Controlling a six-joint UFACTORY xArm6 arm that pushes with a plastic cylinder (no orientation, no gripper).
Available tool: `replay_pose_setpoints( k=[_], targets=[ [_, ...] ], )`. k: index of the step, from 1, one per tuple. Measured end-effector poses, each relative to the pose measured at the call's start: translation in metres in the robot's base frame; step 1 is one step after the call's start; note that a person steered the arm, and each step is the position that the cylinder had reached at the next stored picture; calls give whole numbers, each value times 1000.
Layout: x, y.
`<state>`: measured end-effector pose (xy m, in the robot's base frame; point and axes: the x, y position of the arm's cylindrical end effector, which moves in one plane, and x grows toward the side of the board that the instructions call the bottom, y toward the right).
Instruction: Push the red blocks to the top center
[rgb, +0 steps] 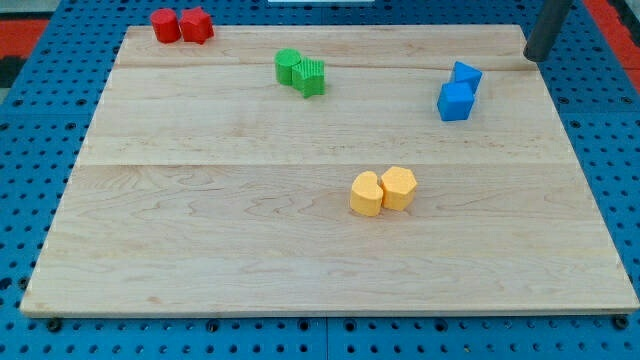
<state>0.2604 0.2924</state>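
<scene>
Two red blocks sit touching at the board's top left corner: a round red one (165, 25) and a red angular one (197, 25) to its right. My tip (534, 58) is at the top right edge of the board, far from the red blocks, above and to the right of the blue blocks. The rod rises out of the view's top.
Two green blocks (288, 66) (311, 76) touch near the top centre. Two blue blocks (466, 76) (455, 101) stand at the right. Two yellow blocks (367, 194) (398, 187) lie below the middle. The wooden board (200, 220) rests on a blue pegboard.
</scene>
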Motion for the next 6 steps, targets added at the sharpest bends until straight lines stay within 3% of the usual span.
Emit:
replay_pose_setpoints(
  k=[4, 5, 6],
  targets=[
    [-5, -3],
    [-52, -13],
    [-69, -25]
  ],
)
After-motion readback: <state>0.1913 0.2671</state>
